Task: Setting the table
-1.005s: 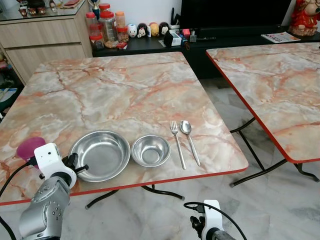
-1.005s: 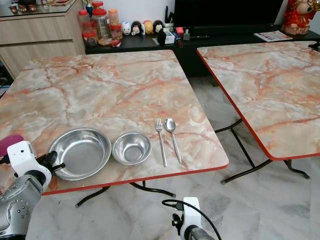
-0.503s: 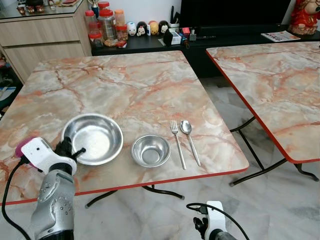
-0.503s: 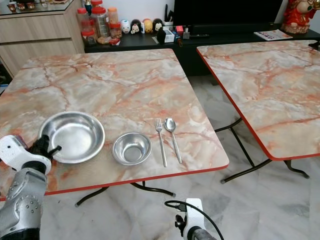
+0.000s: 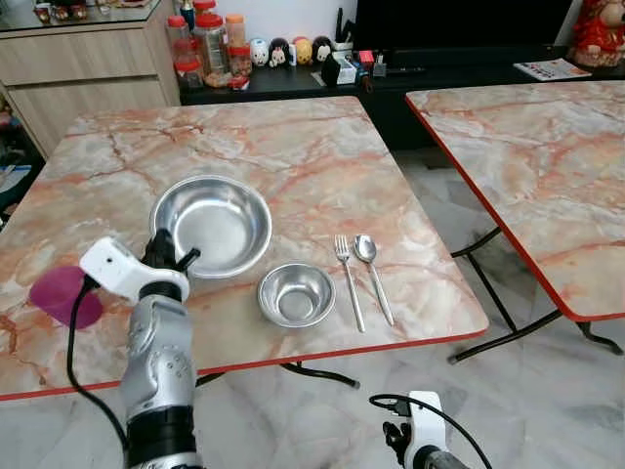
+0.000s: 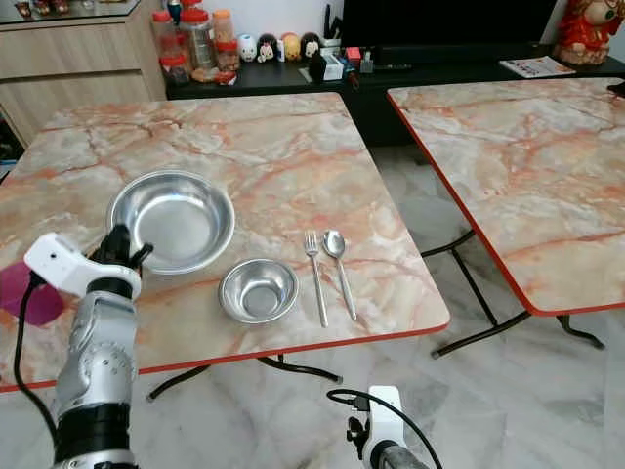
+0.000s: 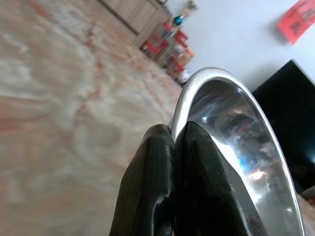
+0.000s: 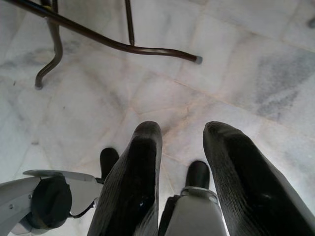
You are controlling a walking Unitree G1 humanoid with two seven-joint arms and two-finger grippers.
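Note:
A large steel bowl is held up above the marble table, left of centre. My left gripper is shut on its near-left rim; the left wrist view shows both black fingers pinching the bowl's rim. A smaller steel bowl sits nearer the front edge, to the right of the large one. Right of it lie a fork and a spoon, side by side. My right gripper hangs open below the table, pointing at the floor.
A pink round thing lies at the table's left edge beside my left arm. A second marble table stands to the right across a gap of tiled floor. Jars and figurines line a dark cabinet behind. Table legs cross the floor.
My left gripper has carried the large bowl away from the front edge, up, further back and rightward above the table. The small bowl, fork and spoon stayed put.

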